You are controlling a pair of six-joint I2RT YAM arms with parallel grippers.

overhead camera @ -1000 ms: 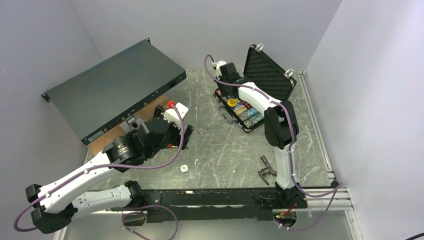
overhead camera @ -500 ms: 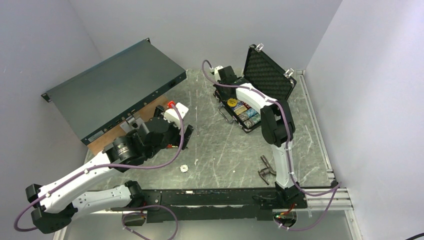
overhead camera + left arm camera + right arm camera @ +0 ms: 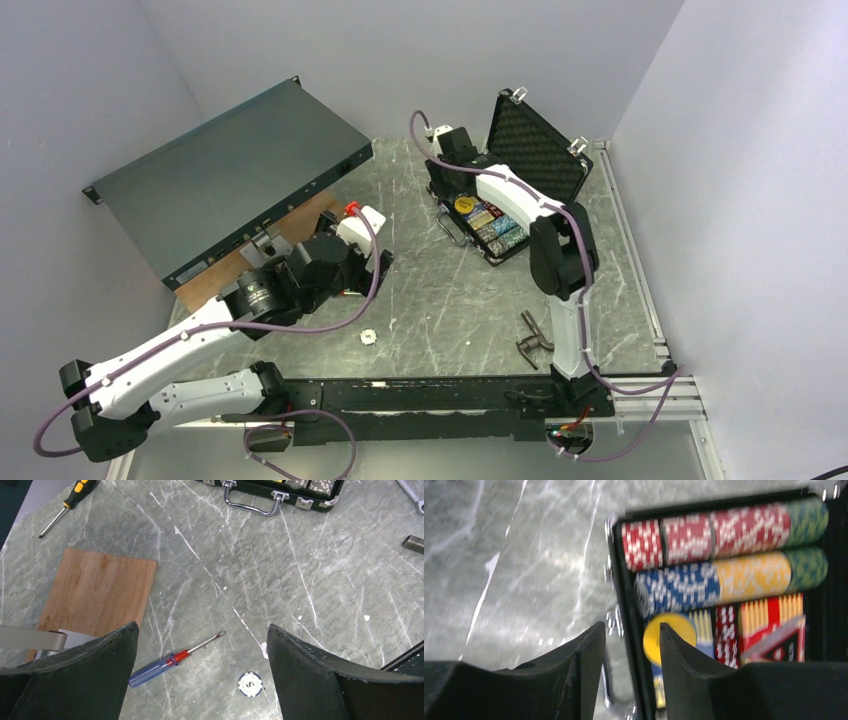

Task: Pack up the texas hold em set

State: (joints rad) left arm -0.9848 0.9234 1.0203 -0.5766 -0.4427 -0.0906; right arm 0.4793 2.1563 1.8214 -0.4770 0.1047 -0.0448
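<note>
The black briefcase (image 3: pixel 497 252) lies open at the back right, its foam-lined lid (image 3: pixel 535 145) upright. In the right wrist view it holds rows of red, blue, yellow and green poker chips (image 3: pixel 724 555), a yellow disc (image 3: pixel 669 632) and a blue-yellow card deck (image 3: pixel 702 625). My right gripper (image 3: pixel 631 630) (image 3: pixel 445 165) is slightly open and empty, above the case's front wall at its left end. My left gripper (image 3: pixel 202 626) (image 3: pixel 375 268) is wide open and empty above the table. A white-blue "5" chip (image 3: pixel 250 684) (image 3: pixel 367 337) lies below it.
A red-blue handled screwdriver (image 3: pixel 170 661) lies beside the chip. A wooden board (image 3: pixel 95 590) and a yellow-black screwdriver (image 3: pixel 70 502) lie to the left. A large dark rack unit (image 3: pixel 230 175) fills the back left. A wrench (image 3: pixel 533 335) lies front right. The case handle (image 3: pixel 255 502) faces the table's middle.
My left arm has moved a little to the right and forward. My right gripper has shifted slightly at the case's left end. Both stay empty.
</note>
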